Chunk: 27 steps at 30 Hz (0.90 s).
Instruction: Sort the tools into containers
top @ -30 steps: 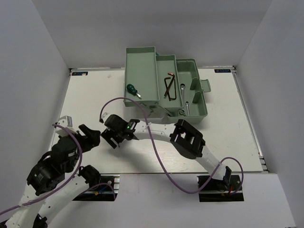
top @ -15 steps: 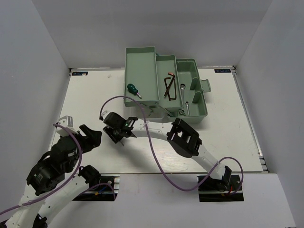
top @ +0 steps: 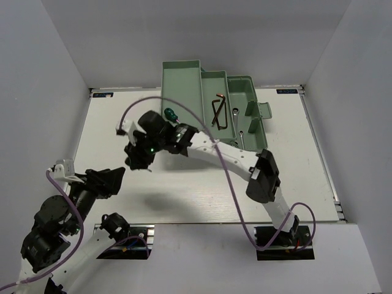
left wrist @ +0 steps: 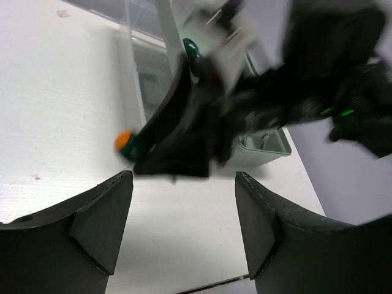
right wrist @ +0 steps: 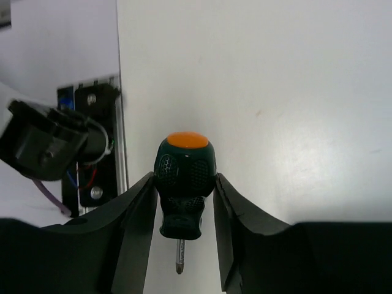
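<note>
My right gripper (top: 136,159) is shut on a stubby green screwdriver with an orange cap (right wrist: 184,171) and holds it above the white table, left of the mint-green toolbox (top: 184,79). The held screwdriver also shows blurred in the left wrist view (left wrist: 125,141). A second green screwdriver (top: 171,115) lies in the toolbox's left tray. Two dark hex keys (top: 218,113) lie in the middle tray. Two silver wrenches (top: 236,114) (top: 241,138) lie in the right part. My left gripper (top: 110,179) is open and empty, high at the near left (left wrist: 184,196).
The left arm's base plate with its wires (right wrist: 92,153) shows below the held screwdriver. The toolbox's handle (top: 254,109) sticks up at its right. White walls close in the table on three sides.
My right gripper has risen and swung left and away from the front edge with the screwdriver in it. My left gripper has risen a little and turned.
</note>
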Motion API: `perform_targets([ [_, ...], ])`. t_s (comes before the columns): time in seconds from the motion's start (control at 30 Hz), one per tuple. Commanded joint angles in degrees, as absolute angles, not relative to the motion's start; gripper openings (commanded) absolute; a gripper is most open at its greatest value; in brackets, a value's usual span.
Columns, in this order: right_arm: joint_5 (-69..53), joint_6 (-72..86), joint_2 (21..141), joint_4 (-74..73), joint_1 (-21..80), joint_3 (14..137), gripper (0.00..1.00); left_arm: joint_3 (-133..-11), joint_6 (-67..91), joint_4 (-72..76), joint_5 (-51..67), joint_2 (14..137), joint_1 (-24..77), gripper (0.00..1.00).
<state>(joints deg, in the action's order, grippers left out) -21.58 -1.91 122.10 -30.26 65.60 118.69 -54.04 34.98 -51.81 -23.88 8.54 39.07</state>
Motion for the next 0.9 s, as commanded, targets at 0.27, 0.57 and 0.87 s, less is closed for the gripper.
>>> perform_targets([
  [0.27,13.2,-11.0,112.9,-22.1,57.1,128.1,0.0,-52.9,32.7,-45.9,-21.4,14.3,38.7,0.77],
  [0.57,14.7,-22.7,114.4,-19.7,48.8,118.6,0.35,-54.2,41.6,-50.9,-28.6,37.7,38.7,0.76],
  [0.87,-6.2,-22.2,108.8,-30.6,44.7,118.6,0.85,-48.7,41.6,-44.0,-28.6,38.6,38.7,0.75],
])
